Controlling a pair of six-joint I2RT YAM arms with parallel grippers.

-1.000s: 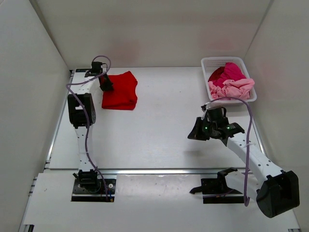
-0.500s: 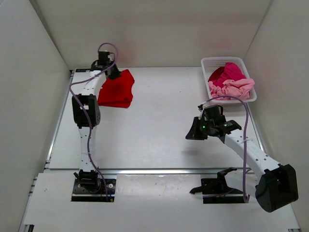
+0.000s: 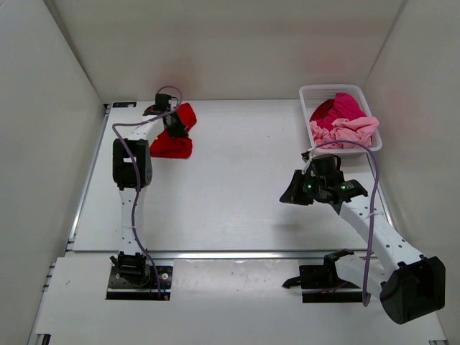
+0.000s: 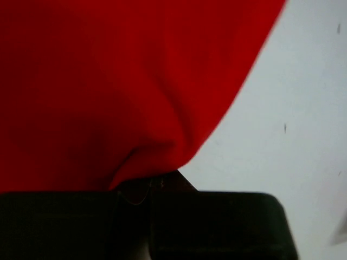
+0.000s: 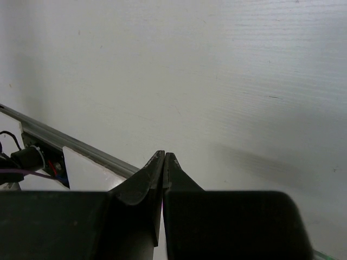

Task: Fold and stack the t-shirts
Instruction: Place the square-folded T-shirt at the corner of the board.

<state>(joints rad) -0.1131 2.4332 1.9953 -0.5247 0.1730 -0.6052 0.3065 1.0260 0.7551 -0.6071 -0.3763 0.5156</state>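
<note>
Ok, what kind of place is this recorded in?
Probably a lab test cell, not a home: a white table boxed in by white walls, left arm and right arm bolted at its near edge, a basket of pink shirts.

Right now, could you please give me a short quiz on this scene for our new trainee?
1. True or false: the right gripper is shut and holds nothing.
2. What is the left gripper clamping? A nothing; B the red shirt; C a towel.
3. Fill in: the pink shirts lie in the white ____.
Key: 1 true; 2 B; 3 basket.
</note>
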